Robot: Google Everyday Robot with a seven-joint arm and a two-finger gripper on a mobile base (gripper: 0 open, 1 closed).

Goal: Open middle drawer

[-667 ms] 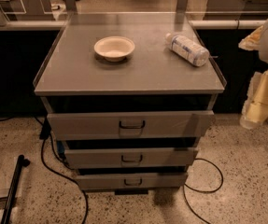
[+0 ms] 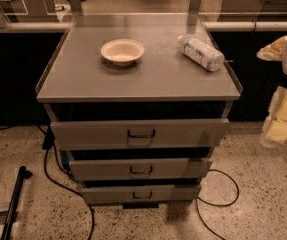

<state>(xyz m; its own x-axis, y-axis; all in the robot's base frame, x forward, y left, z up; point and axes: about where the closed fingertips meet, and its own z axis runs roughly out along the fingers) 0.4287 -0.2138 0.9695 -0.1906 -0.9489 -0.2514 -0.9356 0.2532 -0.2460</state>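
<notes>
A grey metal cabinet stands in the middle of the camera view with three drawer fronts stacked below its top. The middle drawer (image 2: pixel 141 169) has a long flat front and a small dark loop handle (image 2: pixel 141 171) at its centre. The taller top drawer (image 2: pixel 140 133) is above it and the narrowest bottom drawer (image 2: pixel 142 194) is below it. My gripper (image 2: pixel 278 129) hangs at the right edge of the view, to the right of the cabinet and apart from it, higher than the top drawer.
A white bowl (image 2: pixel 122 51) and a plastic bottle (image 2: pixel 200 53) lying on its side rest on the cabinet top (image 2: pixel 148 79). Black cables (image 2: pixel 58 176) run over the speckled floor on both sides. A dark rod (image 2: pixel 14 204) lies at the lower left.
My gripper has shifted a little; the cabinet, bowl and bottle stand as before. My gripper stays at the right edge, beside the cabinet.
</notes>
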